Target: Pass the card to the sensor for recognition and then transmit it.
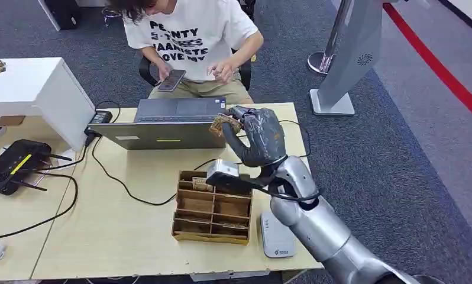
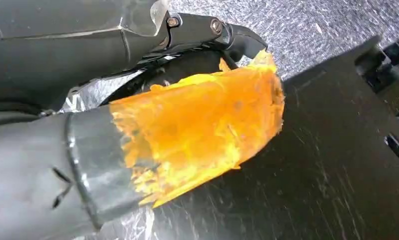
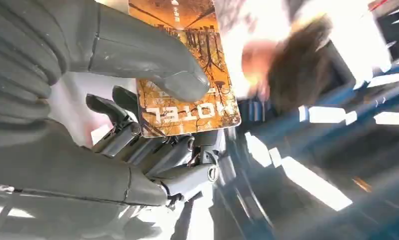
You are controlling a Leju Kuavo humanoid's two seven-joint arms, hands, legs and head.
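The right robot hand [image 1: 254, 135] is raised above the pale wooden table [image 1: 133, 231], grasping an orange printed hotel card [image 3: 187, 75] between its thick grey thumb and the darker fingers [image 3: 152, 150] behind it. In the head view the card [image 1: 223, 124] sits at the top of the hand, at the right end of the open grey laptop's raised lid and in front of the seated person in a white printed T-shirt [image 1: 192, 35], who is looking at a phone.

The grip looks narrow — the thumb presses on one part of the card face, so a quick swing could let the card pivot or slide out and fall onto the laptop or into the brown compartmented cardboard organiser [image 1: 213, 210] below. The flat white-grey reader pad [image 1: 276, 236] lies on the table near the robot, beside the organiser; I judge this to be the sensor, though that is not certain. Reaching it means bringing the arm back and down past the organiser's wall, where the forearm or card edge might clip it. A tilted card may also fail to read. If the handover comes next, the person's attention is elsewhere — the card could be let go with no one ready.

The left robot hand [image 2: 137, 140] shows up close, its thumb wrapped in yellow-orange tape; I cannot tell whether it is clenched or released.
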